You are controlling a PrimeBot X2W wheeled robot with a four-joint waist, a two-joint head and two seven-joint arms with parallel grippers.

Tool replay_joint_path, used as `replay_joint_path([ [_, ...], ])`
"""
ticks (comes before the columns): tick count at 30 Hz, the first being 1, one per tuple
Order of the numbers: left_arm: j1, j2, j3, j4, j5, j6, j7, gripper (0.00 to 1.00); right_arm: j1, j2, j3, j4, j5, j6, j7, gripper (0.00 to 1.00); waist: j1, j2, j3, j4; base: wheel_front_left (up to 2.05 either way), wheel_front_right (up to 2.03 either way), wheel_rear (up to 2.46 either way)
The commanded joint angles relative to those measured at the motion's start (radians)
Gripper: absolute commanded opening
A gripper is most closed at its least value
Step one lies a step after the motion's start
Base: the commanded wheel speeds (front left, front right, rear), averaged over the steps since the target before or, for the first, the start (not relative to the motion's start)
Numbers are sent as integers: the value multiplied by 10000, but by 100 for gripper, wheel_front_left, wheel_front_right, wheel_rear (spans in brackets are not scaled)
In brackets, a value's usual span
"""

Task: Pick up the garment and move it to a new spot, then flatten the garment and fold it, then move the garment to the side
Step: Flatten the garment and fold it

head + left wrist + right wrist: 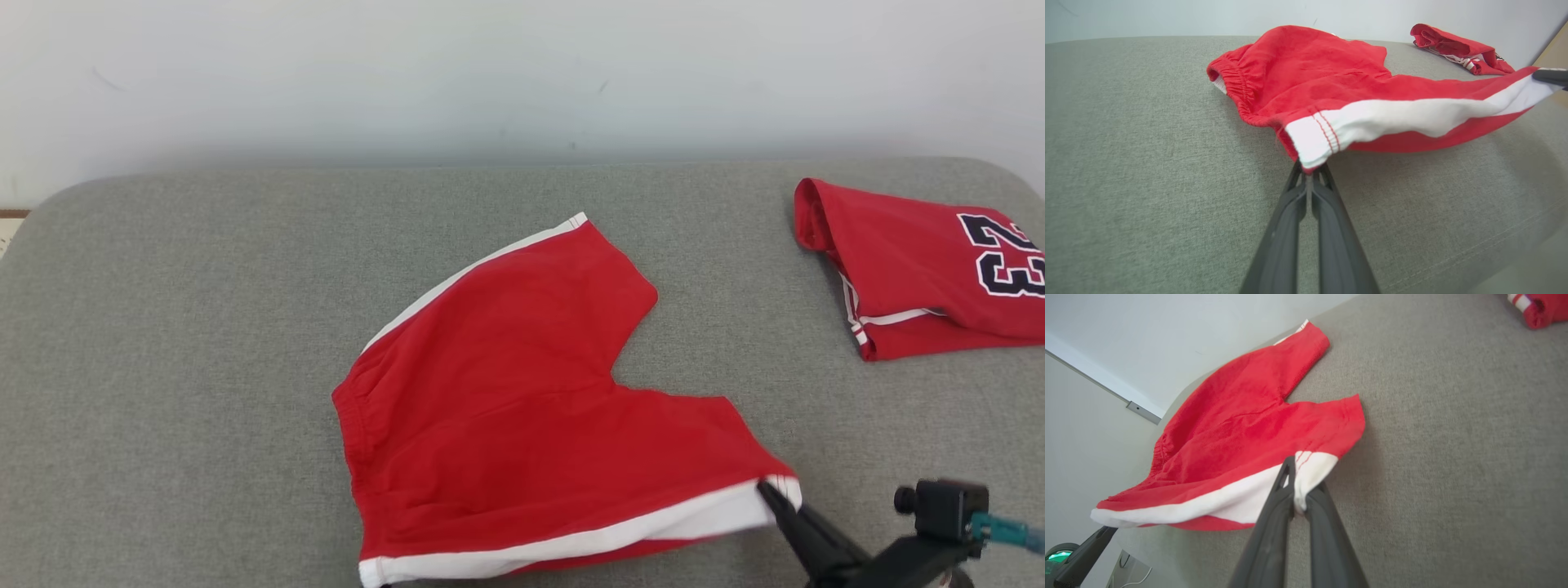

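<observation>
The garment [522, 392] is a pair of red shorts with white side stripes, spread on the grey padded table [180, 327]. My right gripper [771, 494] is shut on the near leg's hem corner, at the white stripe [1257, 494]. My left gripper [1310, 169] is shut on the waistband corner of the same stripe [1412, 118]. The near striped edge hangs lifted between the two grips, while the far leg [563, 261] lies flat. In the left wrist view the right gripper's tip [1549, 75] shows at the far right.
A folded red jersey [922, 278] with a dark number lies at the table's back right, also in the left wrist view as a red bundle [1457, 49]. A pale wall [522, 73] stands behind the table. Bare grey surface lies left of the shorts.
</observation>
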Motion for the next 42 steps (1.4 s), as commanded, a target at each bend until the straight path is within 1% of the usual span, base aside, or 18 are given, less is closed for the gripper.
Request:
replay_joint_path([
  [1, -169, -73, 75, -22, 147, -107, -44, 0, -265, 167, -219, -132, -209, 1, -47, 0, 1, 1, 37, 15, 0, 0, 0],
  [6, -1008, -172, 247, 51, 515, -516, -44, 0, -1458, 618, -462, -69, -917, 3, 114, 0, 1, 1, 198, 135, 0, 0, 0],
  [10, -1951, -179, 539, 288, 577, -797, -44, 0, -2812, 897, -432, 494, -1148, 1, 363, 0, 1, 1, 436, 286, 0, 0, 0],
  [11, -1951, -179, 539, 288, 577, -797, -44, 0, -2812, 897, -432, 494, -1148, 1, 363, 0, 1, 1, 436, 286, 0, 0, 0],
  [12, -2186, -207, 619, 396, 527, -871, -43, 0, -3211, 911, -380, 699, -1233, 1, 409, 0, 1, 1, 514, 328, 0, 0, 0],
  [15, -2922, -259, 885, 715, 427, -1008, -44, 0, -4444, 1028, -216, 1510, -1203, 1, 613, 0, 1, 1, 866, 440, 0, 0, 0],
  [19, -3938, -386, 1111, 1308, 240, -1269, -44, 0, -6280, 1211, -20, 2921, -985, 1, 963, 0, 1, 1, 1495, 672, 0, 0, 0],
  [22, -4751, -523, 1173, 1851, 246, -1523, -42, 0, -7588, 1399, 282, 4033, -894, 1, 1050, 0, 1, 1, 1989, 871, 0, 0, 0],
  [27, -5929, -943, 1147, 2674, 273, -1793, -42, 0, -9395, 1691, 738, 5827, -782, 3, 849, 0, 1, 1, 2645, 1183, 0, 0, 0],
  [30, -6402, -1213, 1106, 3150, 318, -1937, -43, 0, -10169, 1814, 880, 6788, -575, 3, 701, 0, 1, 1, 2940, 1361, 0, 0, 0],
  [34, -6864, -1547, 1123, 3546, 466, -2013, -43, 0, -10865, 1969, 1176, 7846, -417, 1, 373, 0, 1, 1, 3215, 1525, 0, 0, 0],
  [40, -7188, -1926, 1243, 3866, 712, -2200, -43, 0, -11581, 2131, 1676, 9043, -341, 1, -220, 0, 1, 1, 3404, 1711, 0, 0, 0],
  [41, -7212, -1970, 1272, 3916, 754, -2199, -43, 0, -11659, 2176, 1763, 9180, -341, 1, -374, 1, 1, 1, 3410, 1730, 0, 0, 0],
  [42, -7213, -2020, 1317, 3955, 773, -2234, -43, 0, -11717, 2217, 1842, 9344, -297, 1, -485, 11, 1, 1, 3409, 1749, 0, 0, 0],
])
